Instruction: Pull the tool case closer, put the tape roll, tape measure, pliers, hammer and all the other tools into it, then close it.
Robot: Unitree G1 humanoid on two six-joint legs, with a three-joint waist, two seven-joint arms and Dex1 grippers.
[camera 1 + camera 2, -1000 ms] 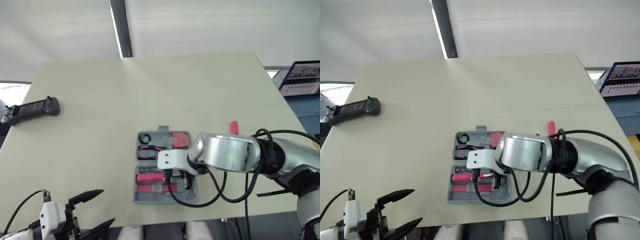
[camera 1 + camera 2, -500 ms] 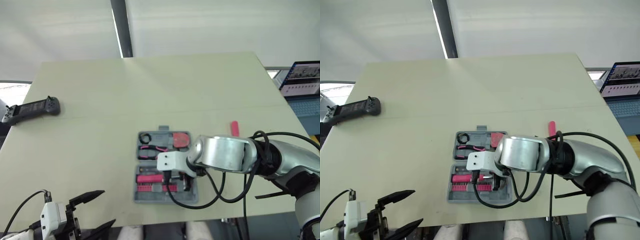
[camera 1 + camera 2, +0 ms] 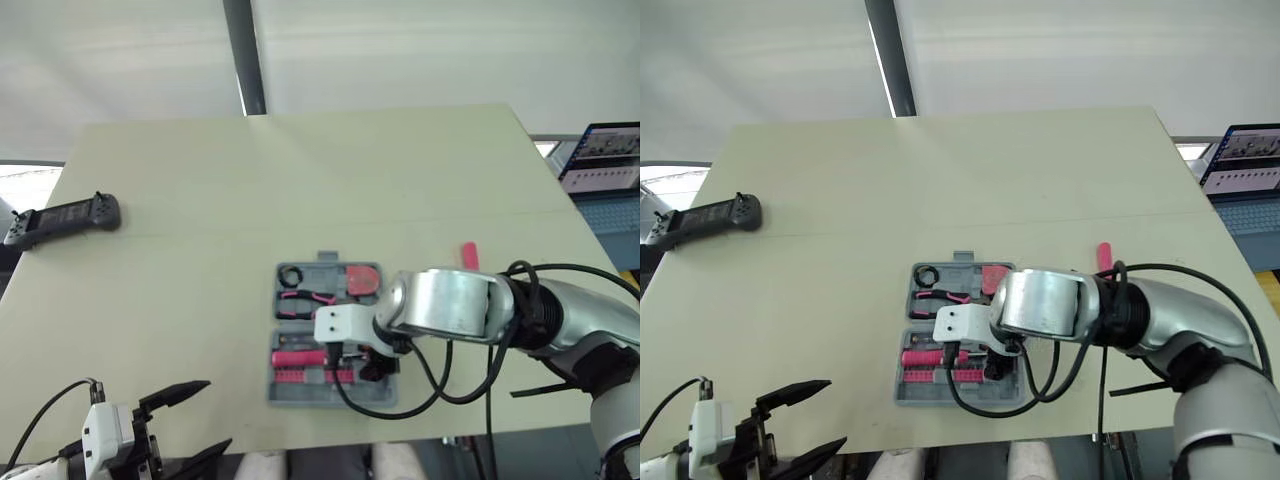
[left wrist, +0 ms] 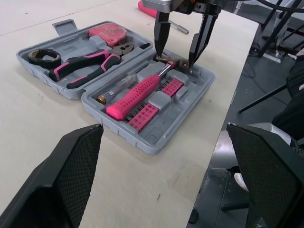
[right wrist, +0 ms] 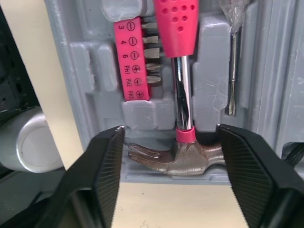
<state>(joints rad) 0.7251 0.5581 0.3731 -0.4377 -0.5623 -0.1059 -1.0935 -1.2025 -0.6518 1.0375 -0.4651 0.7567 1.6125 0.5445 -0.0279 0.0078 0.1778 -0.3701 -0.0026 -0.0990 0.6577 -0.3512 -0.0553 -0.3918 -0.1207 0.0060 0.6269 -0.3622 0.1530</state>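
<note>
Right wrist view: the fingers of the right gripper (image 5: 170,128) are held apart, one on each side of the head of the hammer (image 5: 183,156), and nothing is gripped. The hammer is laid in its slot in the near half of the open case (image 4: 199,90), beside the bits (image 5: 135,61). Putting the hammer in looks done. A pink screwdriver (image 3: 467,254) is left out on the table (image 3: 300,180), right of the case; it should be fetched next, then the case shut. The left gripper (image 3: 190,425) is held open by the near table edge. The right gripper has opened since a second ago, letting go of the hammer.
</note>
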